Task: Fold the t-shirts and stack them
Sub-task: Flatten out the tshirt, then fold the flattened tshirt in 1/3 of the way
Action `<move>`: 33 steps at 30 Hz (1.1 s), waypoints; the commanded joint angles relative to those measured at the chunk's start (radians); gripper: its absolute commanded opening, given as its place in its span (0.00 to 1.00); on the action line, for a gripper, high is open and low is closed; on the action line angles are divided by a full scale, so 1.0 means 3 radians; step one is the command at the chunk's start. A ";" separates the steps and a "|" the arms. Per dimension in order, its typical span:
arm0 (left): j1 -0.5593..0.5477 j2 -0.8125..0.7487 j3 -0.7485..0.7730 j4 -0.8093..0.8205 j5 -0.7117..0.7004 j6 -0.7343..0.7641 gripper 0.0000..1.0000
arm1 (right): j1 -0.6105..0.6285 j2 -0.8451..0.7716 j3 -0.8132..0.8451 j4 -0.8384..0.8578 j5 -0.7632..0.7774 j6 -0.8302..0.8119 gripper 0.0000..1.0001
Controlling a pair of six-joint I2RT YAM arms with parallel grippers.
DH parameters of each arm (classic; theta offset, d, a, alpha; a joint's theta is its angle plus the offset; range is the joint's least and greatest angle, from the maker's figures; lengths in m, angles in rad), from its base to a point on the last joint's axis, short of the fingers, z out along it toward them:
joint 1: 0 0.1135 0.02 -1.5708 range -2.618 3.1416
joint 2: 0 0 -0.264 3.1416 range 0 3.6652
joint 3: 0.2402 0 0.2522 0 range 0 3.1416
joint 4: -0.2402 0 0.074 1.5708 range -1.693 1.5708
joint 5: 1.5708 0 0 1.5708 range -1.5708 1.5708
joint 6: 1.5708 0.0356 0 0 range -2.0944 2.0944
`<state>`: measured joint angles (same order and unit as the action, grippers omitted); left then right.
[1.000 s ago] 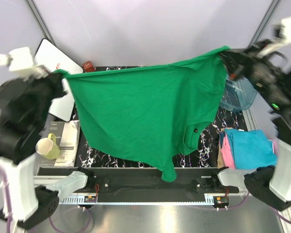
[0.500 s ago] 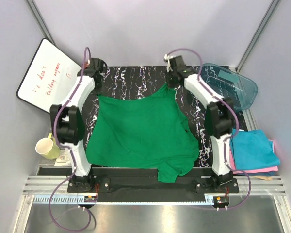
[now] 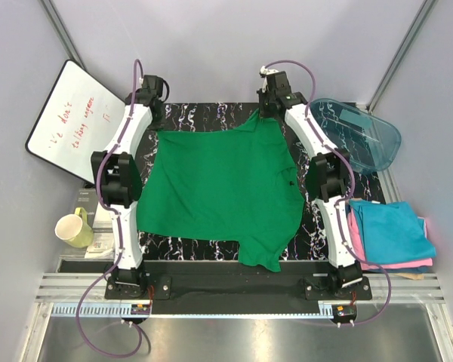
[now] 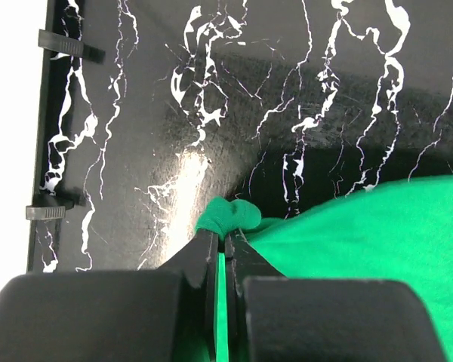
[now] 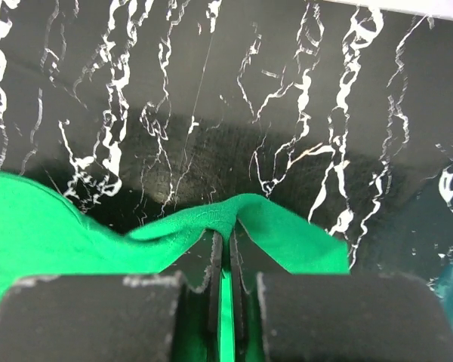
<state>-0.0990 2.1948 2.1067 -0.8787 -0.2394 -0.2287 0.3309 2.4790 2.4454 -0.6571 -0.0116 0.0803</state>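
Green t-shirt (image 3: 215, 185) spread mostly flat on worktop (image 3: 196, 117). Left pincer (image 4: 220, 245) clamped on its far left corner; right pincer (image 5: 226, 241) clamped on far right corner.

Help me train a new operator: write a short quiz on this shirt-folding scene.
1. True or false: the left gripper and the right gripper are each shut on a far edge of the green t-shirt.
2. Where is the folded stack? A far left; B centre, under the green shirt; C near right, outside the right arm.
3. What colour is the top shirt of that stack?
Key: 1 true; 2 C; 3 teal-blue.
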 commanded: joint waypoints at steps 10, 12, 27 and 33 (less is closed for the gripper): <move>0.0049 -0.0663 -0.0840 -0.0338 -0.0143 -0.0234 0.00 | -0.0024 -0.1125 -0.1140 -0.0213 -0.0022 0.0111 0.00; 0.0054 -0.0699 -0.0912 -0.0430 -0.0168 -0.0260 0.00 | -0.0019 -0.1328 -0.1421 -0.0223 -0.0043 0.0151 0.00; 0.0100 -0.0439 -0.0896 -0.0870 -0.0286 -0.0352 0.00 | -0.0019 -0.2168 -0.2915 -0.0382 -0.0263 0.0382 0.00; 0.0105 -0.0306 -0.0963 -0.0906 -0.0256 -0.0378 0.00 | -0.0014 -0.2245 -0.3329 -0.0433 -0.0314 0.0361 0.00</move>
<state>-0.0772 2.0666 1.8278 -1.1267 -0.2920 -0.3336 0.3271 1.8767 1.4940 -0.7650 -0.0822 0.1818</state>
